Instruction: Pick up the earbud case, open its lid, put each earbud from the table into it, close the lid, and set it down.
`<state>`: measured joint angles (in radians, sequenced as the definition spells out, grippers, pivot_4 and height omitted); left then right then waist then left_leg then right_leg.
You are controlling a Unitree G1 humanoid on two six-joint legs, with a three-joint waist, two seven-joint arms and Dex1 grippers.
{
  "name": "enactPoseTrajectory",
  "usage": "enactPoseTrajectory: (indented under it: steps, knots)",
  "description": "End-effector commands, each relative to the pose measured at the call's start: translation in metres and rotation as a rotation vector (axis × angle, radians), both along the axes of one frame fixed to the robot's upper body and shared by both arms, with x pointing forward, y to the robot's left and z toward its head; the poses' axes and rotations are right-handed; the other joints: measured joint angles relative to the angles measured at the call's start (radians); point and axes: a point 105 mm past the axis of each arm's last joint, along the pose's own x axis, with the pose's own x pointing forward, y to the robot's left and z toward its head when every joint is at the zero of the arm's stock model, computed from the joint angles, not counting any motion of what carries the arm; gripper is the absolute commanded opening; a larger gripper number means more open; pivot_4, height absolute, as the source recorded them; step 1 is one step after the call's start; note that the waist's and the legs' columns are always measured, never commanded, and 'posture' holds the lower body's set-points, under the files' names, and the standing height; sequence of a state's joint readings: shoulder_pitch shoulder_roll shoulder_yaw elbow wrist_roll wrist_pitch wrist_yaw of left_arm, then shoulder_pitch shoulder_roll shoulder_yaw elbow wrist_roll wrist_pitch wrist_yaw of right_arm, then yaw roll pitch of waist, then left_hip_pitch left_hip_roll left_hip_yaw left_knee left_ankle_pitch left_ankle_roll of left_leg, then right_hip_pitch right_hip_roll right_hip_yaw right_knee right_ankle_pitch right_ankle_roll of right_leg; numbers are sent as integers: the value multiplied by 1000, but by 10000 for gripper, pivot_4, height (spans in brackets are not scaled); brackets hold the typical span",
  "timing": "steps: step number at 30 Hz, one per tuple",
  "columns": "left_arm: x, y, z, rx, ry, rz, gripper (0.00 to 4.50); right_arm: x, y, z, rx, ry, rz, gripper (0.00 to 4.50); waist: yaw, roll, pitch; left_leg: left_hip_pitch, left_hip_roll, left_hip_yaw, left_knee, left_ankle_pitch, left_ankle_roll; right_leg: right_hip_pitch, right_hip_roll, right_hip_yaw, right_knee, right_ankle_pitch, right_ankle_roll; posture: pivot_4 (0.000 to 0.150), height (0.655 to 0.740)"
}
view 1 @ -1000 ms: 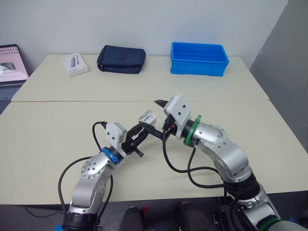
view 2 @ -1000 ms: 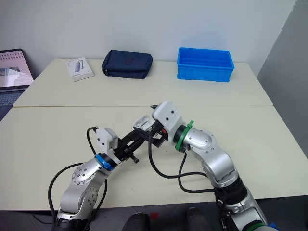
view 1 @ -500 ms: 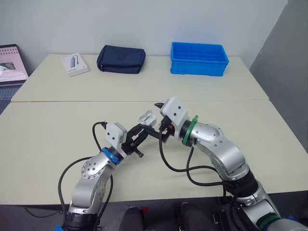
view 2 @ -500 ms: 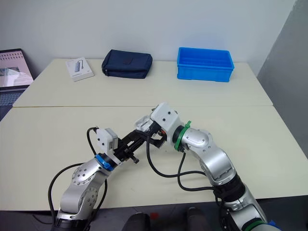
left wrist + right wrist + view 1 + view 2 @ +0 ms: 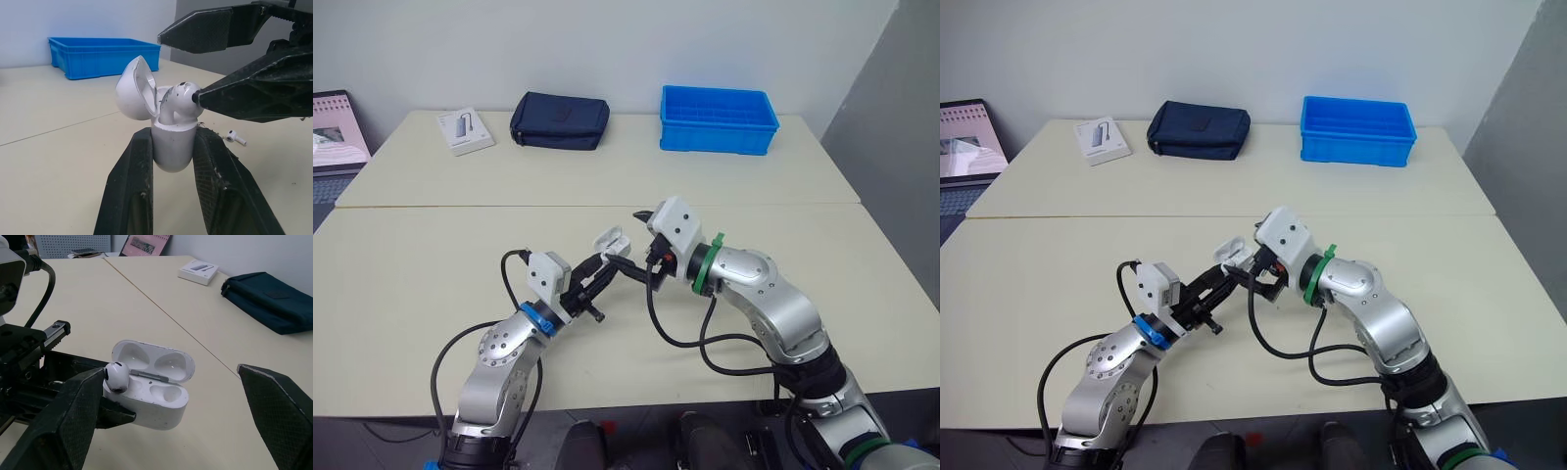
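Left gripper (image 5: pixel 174 134) was clamped on the earbud case (image 5: pixel 151 404), held upright above the table (image 5: pixel 431 264), lid (image 5: pixel 154 360) flipped open. One earbud (image 5: pixel 116 376) sat partway in a socket. Right gripper (image 5: pixel 173 373) was spread wide around the case, one fingertip touching that earbud. Second earbud (image 5: pixel 235 138) lay on the table just beyond.

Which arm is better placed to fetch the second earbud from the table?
Probably right. The left gripper is shut on the case; the right gripper is open and free for the loose earbud.
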<state>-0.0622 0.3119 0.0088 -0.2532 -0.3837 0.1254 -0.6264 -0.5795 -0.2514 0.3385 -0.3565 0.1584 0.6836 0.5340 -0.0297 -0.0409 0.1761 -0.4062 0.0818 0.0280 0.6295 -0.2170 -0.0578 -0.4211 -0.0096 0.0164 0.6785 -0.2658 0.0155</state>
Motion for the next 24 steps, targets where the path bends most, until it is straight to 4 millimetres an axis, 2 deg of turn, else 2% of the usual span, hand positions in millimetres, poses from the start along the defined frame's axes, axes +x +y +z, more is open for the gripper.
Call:
enactPoseTrajectory:
  steps: [1,9,19,22,24]
  knots:
    - [-4,-1,12,-2,-55,-20,7745,-3,0,15,19,-62,2,45000,0,0,0,0,0,0,0,0,0,0,0,0,0,0,0,1500,7391]
    - [-5,-2,12,2,-55,-23,7745,3,-3,21,24,-93,-25,45000,0,0,0,0,0,0,0,0,0,0,0,0,0,0,0,1500,7391]
    - [-4,-2,11,2,-55,-24,7745,-2,-7,27,12,-125,14,45000,0,0,0,0,0,0,0,0,0,0,0,0,0,0,0,1500,7391]
    - [-4,-2,11,2,-55,-25,7745,-5,-16,31,25,-124,18,45000,0,0,0,0,0,0,0,0,0,0,0,0,0,0,0,1500,7391]
    - [-3,0,11,4,-55,-23,7745,-12,-40,35,30,-124,26,45000,2,0,0,-1,0,0,0,0,0,0,0,0,-1,0,0,1500,7391]
